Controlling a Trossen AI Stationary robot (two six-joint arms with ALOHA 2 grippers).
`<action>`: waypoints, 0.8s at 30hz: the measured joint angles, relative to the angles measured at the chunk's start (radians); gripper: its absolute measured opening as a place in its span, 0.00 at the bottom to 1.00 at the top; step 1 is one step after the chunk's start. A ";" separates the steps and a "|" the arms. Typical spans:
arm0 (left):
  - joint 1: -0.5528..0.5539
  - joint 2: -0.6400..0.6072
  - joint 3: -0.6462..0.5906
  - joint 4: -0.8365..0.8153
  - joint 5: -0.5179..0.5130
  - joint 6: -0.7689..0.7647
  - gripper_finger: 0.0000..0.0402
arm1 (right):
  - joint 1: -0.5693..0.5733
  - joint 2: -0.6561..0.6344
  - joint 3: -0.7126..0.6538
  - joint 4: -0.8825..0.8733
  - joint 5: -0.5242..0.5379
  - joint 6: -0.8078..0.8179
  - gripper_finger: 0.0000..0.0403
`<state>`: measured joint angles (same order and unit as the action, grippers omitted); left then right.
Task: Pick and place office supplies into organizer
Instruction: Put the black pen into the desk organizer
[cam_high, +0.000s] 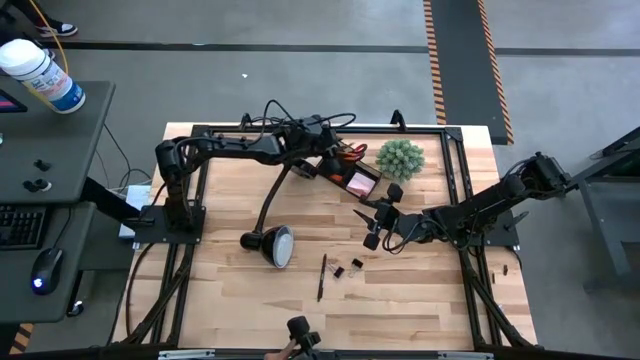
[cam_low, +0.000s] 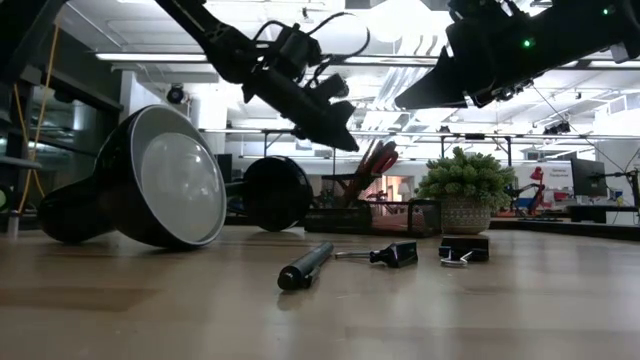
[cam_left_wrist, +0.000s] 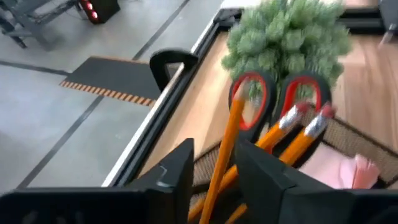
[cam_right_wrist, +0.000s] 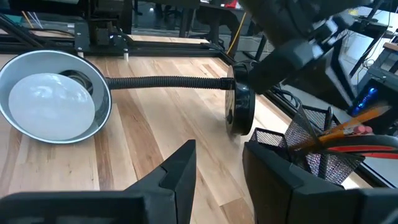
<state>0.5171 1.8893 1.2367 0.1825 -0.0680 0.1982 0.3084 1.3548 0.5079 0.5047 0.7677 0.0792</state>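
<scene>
Midway through the sorting job: my left pincer (cam_high: 322, 163) hovers directly over the organizer (cam_high: 345, 172) at the far side of the counter (cam_high: 420, 290), its fingers parted around a yellow-orange pencil (cam_left_wrist: 225, 148) that stands in the cup section. Whether they still press on it I cannot tell; the gap looks wider than the pencil. Two more pencils (cam_left_wrist: 297, 127) and the orange-handled scissors (cam_left_wrist: 277, 99) already lean in the cup, and the pink sticky-note pad (cam_left_wrist: 339, 171) lies in the lower tray section, so I judge the larger part of the work done.

Left to fetch, by my reckoning: the black pen (cam_high: 322, 277) and two small binder clips (cam_high: 347, 268), lying close together on the bare wood nearer the front edge, between the desk lamp (cam_high: 270, 244) and my right arm. My right pincer (cam_high: 376, 226) hangs released and empty above the counter, near the organizer's front corner and beside the green plant ball (cam_high: 400, 159); the clips and pen lie just forward of it, apart from its fingers, the clips being the nearer.
</scene>
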 joint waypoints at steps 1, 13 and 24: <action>0.000 0.000 0.008 0.000 0.005 0.000 0.29 | 0.000 0.000 0.000 0.000 0.000 0.000 0.30; -0.013 -0.018 0.039 -0.020 0.074 -0.059 0.45 | 0.011 0.000 0.001 -0.040 0.013 0.004 0.30; -0.154 -0.097 0.038 -0.170 0.043 -0.052 0.35 | 0.105 0.000 0.001 -0.172 0.102 0.128 0.30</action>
<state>0.3631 1.7922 1.2751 0.0122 -0.0246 0.1462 0.4131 1.3552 0.5091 0.3329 0.8699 0.2072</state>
